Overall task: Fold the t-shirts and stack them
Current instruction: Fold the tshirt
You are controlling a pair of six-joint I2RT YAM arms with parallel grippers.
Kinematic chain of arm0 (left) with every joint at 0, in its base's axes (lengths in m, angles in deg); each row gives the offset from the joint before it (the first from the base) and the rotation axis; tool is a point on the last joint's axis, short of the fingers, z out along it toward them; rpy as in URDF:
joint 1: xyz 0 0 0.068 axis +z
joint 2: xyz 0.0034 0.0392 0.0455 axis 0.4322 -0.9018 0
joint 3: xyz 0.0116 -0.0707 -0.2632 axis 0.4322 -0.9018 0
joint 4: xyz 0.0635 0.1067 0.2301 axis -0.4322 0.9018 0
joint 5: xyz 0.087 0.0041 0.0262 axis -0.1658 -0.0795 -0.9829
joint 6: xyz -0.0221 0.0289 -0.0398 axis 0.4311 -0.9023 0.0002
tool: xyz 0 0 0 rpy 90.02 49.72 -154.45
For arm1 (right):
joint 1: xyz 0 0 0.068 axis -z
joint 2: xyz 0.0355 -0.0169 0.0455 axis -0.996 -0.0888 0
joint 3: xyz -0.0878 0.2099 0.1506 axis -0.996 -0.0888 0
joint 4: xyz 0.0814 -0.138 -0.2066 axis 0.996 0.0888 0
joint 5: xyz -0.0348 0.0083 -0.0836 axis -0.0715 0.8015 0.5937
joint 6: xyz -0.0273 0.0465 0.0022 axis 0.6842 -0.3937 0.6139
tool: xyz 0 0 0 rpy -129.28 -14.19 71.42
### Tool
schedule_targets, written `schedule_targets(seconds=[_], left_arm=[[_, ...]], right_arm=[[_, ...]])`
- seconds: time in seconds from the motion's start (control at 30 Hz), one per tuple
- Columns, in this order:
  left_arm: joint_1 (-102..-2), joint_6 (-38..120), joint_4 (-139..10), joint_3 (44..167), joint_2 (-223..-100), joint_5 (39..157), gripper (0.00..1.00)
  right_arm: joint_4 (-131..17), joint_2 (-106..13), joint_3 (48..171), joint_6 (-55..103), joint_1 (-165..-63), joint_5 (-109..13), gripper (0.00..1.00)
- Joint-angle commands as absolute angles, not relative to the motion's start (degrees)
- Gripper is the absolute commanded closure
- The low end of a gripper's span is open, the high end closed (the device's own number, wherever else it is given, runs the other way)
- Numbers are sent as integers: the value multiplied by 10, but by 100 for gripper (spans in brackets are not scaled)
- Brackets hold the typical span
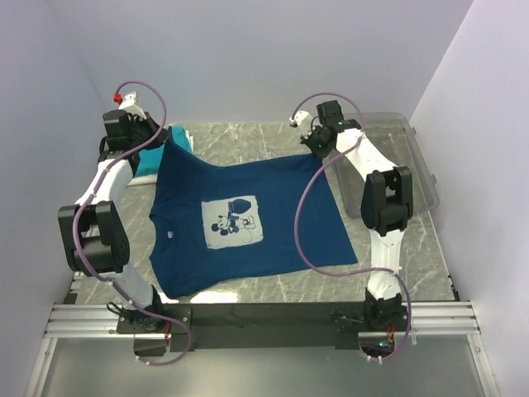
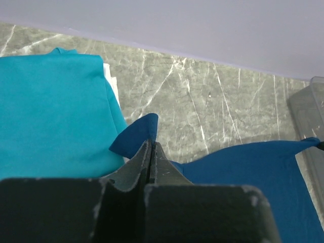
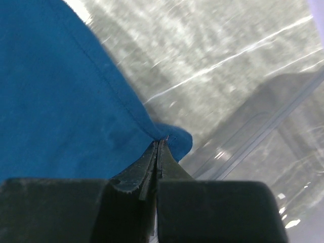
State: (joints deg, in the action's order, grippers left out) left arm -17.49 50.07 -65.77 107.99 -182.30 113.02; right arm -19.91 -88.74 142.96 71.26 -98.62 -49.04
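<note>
The navy blue t-shirt [image 1: 240, 219] with a pale mouse print lies spread on the table, its far edge lifted at both corners. My left gripper [image 1: 169, 136] is shut on its far left corner [image 2: 139, 136]. My right gripper [image 1: 318, 149] is shut on its far right corner [image 3: 172, 139]. The folded teal t-shirt [image 1: 161, 157] lies at the far left, beside the left gripper, and fills the left of the left wrist view [image 2: 50, 111]. A white t-shirt's edge [image 2: 111, 81] shows under the teal one.
A clear plastic bin [image 1: 397, 165] stands at the right, close to the right arm, and its rim shows in the right wrist view [image 3: 263, 131]. Walls close in at the back and sides. The grey marble table [image 1: 264, 289] shows near the front edge.
</note>
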Motion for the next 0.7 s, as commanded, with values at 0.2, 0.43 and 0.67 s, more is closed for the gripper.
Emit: schedule_targets(seconds=[0.2, 0.43, 0.67], left_arm=[[-173, 456, -677, 1036, -1749, 1151, 99], [-173, 441, -676, 983, -1704, 1163, 99], [-172, 430, -657, 949, -1651, 1160, 99]], right_arm=[[-226, -772, 1344, 722, -977, -542, 100], [-242, -734, 1273, 730, -973, -547, 100], [-253, -709, 1232, 739, -968, -542, 100]])
